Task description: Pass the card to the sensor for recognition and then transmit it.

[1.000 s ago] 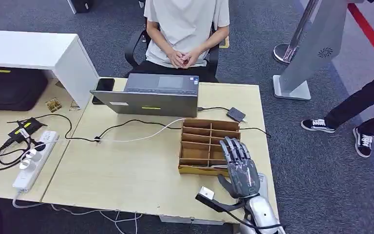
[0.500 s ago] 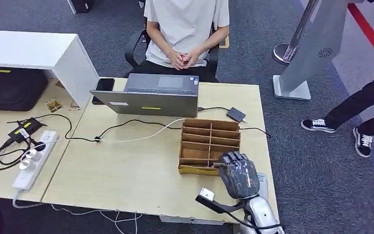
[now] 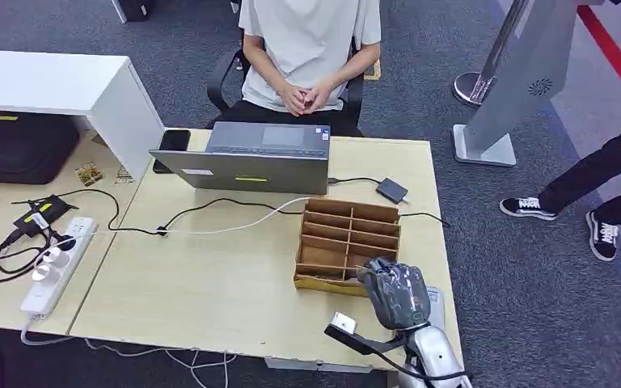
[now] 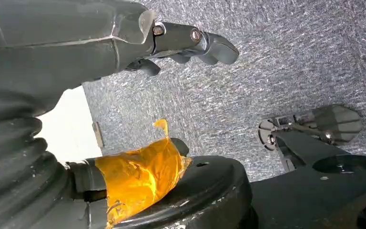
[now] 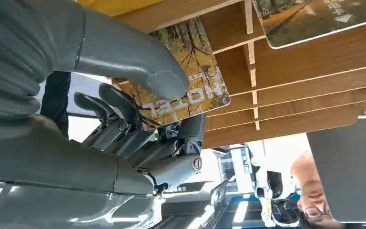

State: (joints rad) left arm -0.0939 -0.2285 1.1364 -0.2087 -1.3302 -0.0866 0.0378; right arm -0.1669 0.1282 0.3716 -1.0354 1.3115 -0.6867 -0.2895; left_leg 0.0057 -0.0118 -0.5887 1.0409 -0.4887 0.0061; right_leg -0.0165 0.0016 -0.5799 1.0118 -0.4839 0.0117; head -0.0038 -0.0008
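Right hand (image 3: 396,293) pinches a tree-printed plastic card (image 5: 186,78) between thumb and fingers, at the near corner of the compartmented wooden box (image 3: 348,236).

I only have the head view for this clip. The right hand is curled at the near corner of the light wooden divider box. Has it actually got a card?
Observer: Yes. The right wrist view shows the right hand pinching a card printed with autumn trees, grey thumb on top and darker fingers beneath.
Operator: Are there any other cards in the box?
Observer: A second card with a similar print lies in a farther compartment of the light wooden divider box.
Operator: And the left hand?
Observer: The left hand hangs above grey carpet, away from the table.
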